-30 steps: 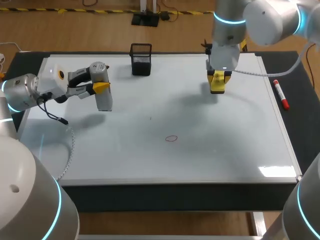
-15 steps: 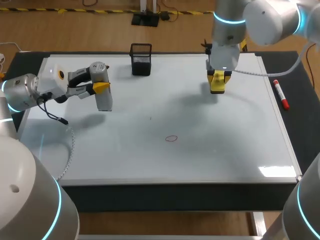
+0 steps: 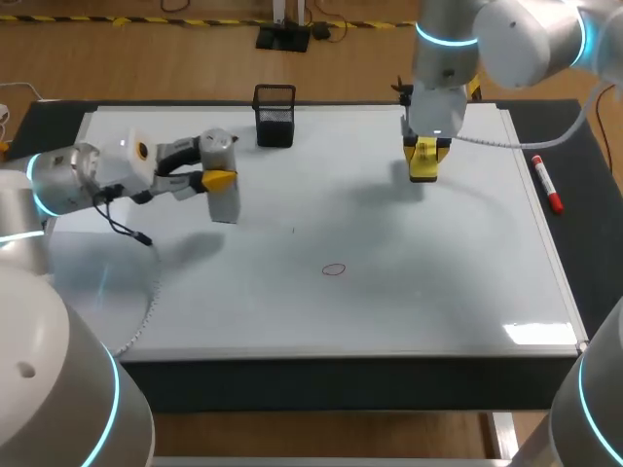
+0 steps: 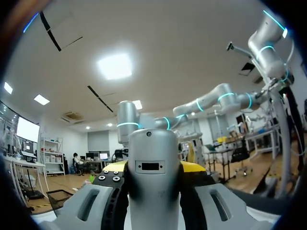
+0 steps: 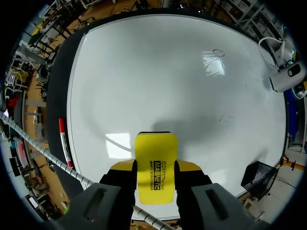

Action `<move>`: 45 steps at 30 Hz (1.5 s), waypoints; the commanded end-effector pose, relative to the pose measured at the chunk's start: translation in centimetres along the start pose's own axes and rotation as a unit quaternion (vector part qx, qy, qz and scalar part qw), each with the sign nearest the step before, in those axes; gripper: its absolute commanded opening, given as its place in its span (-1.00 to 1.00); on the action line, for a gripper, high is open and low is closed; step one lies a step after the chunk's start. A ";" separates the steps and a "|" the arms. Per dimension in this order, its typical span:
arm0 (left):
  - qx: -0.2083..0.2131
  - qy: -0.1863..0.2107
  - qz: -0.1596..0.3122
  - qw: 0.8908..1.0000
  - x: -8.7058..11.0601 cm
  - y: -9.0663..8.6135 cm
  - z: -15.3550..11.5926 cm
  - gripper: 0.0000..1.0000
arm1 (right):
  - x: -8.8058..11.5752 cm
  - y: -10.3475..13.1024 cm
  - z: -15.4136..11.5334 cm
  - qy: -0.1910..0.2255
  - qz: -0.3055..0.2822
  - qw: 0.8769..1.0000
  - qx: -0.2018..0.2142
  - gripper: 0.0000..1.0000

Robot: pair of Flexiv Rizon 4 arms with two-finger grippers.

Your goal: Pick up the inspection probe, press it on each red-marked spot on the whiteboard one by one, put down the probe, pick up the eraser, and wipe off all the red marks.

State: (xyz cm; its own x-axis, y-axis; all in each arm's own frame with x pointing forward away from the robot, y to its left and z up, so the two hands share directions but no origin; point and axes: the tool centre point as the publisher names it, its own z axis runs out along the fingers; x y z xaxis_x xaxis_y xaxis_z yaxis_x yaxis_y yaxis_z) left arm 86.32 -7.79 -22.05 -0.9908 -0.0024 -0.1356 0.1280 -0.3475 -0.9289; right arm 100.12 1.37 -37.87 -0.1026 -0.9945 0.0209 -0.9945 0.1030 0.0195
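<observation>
The grey cylindrical probe (image 3: 224, 190) hangs upright over the left part of the whiteboard (image 3: 448, 292), with my left gripper (image 3: 218, 179) shut on it. In the left wrist view the probe (image 4: 154, 182) fills the gap between the fingers. A small red oval mark (image 3: 334, 269) lies near the board's middle, to the right of and nearer than the probe. My right gripper (image 3: 422, 156) stands above the far right of the board, shut on the yellow eraser (image 3: 422, 163). From the right wrist the eraser (image 5: 156, 167) sits between the fingers, the red mark (image 5: 218, 51) far ahead.
A black mesh holder (image 3: 274, 115) stands at the board's far edge. A red marker (image 3: 546, 183) lies on the dark border right of the board. A faint short stroke (image 3: 292, 231) shows on the board between the probe and the oval.
My left arm has carried the probe to the right, toward the board's middle. The right arm and eraser have stayed where they were.
</observation>
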 end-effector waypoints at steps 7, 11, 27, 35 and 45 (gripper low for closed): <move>0.012 0.035 -0.013 0.999 2.4 2.9 6.8 -1.00 | 0.0 -0.1 -0.1 0.002 -0.001 1.000 -0.001 -1.00; 0.022 0.051 -0.024 0.998 3.4 4.2 8.9 -1.00 | 0.0 -0.1 -0.1 0.002 -0.001 1.000 -0.001 -1.00; 0.024 0.099 -0.050 0.994 5.4 7.7 13.8 -1.00 | 0.0 -0.1 -0.1 0.002 -0.001 1.000 -0.001 -1.00; 0.025 0.083 -0.069 0.994 6.1 8.3 14.1 -1.00 | 0.0 -0.1 -0.1 0.002 -0.001 1.000 -0.001 -1.00; 0.027 0.078 -0.083 0.993 6.4 9.0 14.3 -1.00 | 0.0 -0.1 -0.1 0.002 -0.001 1.000 -0.001 -1.00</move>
State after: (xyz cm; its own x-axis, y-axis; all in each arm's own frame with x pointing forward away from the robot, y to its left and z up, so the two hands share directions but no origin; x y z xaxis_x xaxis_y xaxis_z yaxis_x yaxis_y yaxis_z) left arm 80.56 -24.15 -26.38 -0.9781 0.2046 -0.0387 -0.0433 -0.3815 -0.9234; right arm 100.13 1.37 -37.87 -0.1026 -0.9945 0.0210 -0.9945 0.1030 0.0197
